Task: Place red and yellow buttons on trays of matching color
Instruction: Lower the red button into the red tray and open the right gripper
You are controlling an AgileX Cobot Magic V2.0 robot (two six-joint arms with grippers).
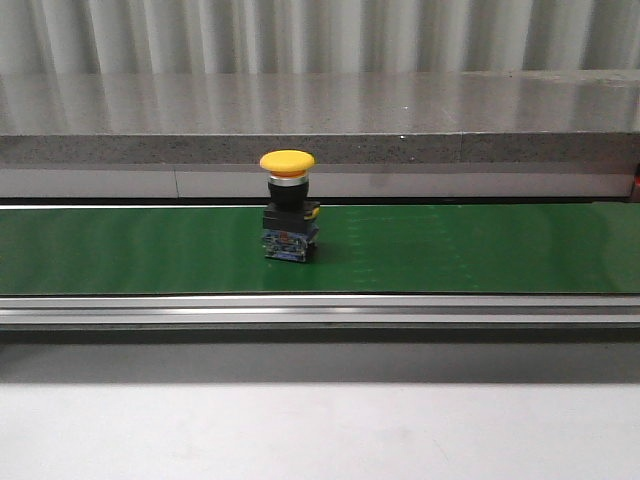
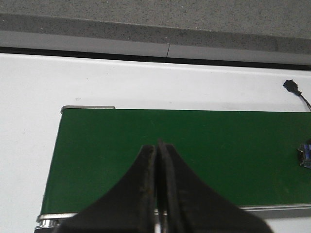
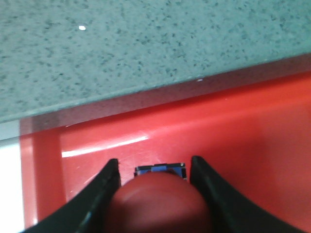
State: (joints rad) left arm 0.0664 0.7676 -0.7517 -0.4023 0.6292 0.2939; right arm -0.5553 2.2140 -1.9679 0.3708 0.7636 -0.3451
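**Red button over its tray, yellow button waiting on the belt**

Buttons of two colours are the subject here, and each shows in a different view. Largest in the front view is a green conveyor belt (image 1: 450,250) running across the middle of the frame, with a grey stone ledge (image 1: 320,120) behind it in the upper half and a pale table surface along the bottom. Neither arm appears in this view.

In the right wrist view, a red tray (image 3: 252,126) fills the lower and right parts of the frame, its glossy floor under the right gripper (image 3: 155,167). The two dark fingers (image 3: 104,187) sit moderately apart with the red button (image 3: 158,201) between them, its domed cap at bottom centre. Whether they press on it or have just let go cannot be told.

In the left wrist view, the left gripper (image 2: 159,184) hangs above the belt's end, fingers closed together and holding nothing.

Smallest is the yellow button (image 1: 288,205), upright on the belt a little left of centre in the front view, yellow cap on a dark body.

The step in hand looks like setting the red button into the red tray. Next, the yellow button would need picking up, which calls for the left fingers to open first. No yellow tray is visible.
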